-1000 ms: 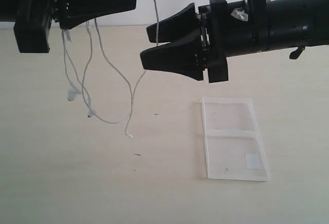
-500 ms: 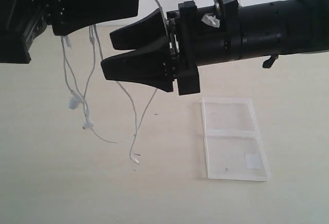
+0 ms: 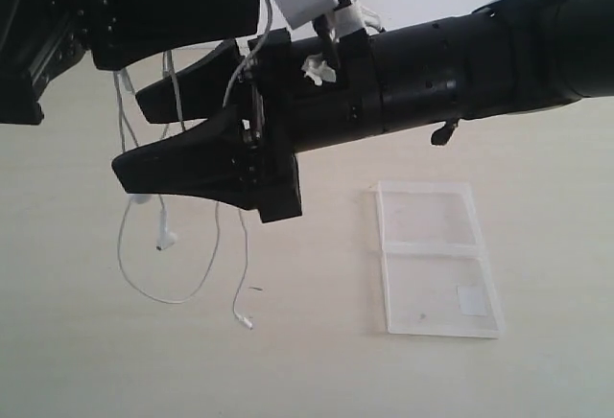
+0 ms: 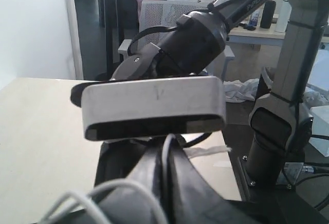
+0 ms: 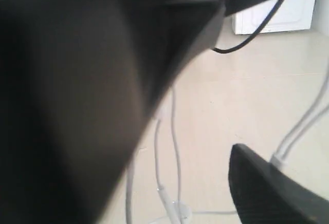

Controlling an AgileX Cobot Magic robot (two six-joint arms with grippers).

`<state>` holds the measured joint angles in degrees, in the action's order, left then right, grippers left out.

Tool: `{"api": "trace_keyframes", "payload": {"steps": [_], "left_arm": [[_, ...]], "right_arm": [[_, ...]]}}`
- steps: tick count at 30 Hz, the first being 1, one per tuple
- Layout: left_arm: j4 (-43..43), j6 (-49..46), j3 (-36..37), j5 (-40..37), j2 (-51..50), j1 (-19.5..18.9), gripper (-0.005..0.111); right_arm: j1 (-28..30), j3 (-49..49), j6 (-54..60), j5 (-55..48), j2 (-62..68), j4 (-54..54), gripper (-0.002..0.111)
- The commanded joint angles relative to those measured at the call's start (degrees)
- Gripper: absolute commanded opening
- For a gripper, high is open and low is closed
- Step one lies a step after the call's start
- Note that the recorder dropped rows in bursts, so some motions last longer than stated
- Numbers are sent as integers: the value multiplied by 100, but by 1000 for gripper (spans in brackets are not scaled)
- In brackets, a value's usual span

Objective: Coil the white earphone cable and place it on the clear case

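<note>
Ext. view: your left gripper (image 3: 247, 6) is pinched shut on the white earphone cable (image 3: 171, 300), up high at left. The cable hangs in thin loose loops above the table (image 3: 384, 380), w/ one earbud (image 3: 165, 240) and the plug (image 3: 245, 320) dangling low. Your right gripper (image 3: 129, 135) reaches across, jaws wide apart, strands passing by them. The clear case (image 3: 427, 217) lies flat and open, well apart at right.

L wrist: left gripper (image 4: 164, 175) fingers together, white wire (image 4: 123, 184) looping out.

R wrist: right gripper (image 5: 195, 172) spread, blurred strands (image 5: 175, 147) showing in the gap.
</note>
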<state>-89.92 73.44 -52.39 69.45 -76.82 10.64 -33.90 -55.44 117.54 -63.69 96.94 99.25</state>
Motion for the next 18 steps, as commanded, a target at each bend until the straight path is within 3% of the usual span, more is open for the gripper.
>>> {"api": "trace_keyframes", "payload": {"steps": [1, 6, 18], "left_arm": [[109, -11, -46, -120, 8, -10, 0], [47, 138, -46, -924, 8, -10, 0], [-126, 284, -46, -1446, 8, -10, 0]], "right_arm": [[-9, -47, -491, 518, -29, 2, 68], [-9, -47, -1001, 1268, -211, -229, 68], [-9, -47, -1984, 1972, -450, -769, 68]]}}
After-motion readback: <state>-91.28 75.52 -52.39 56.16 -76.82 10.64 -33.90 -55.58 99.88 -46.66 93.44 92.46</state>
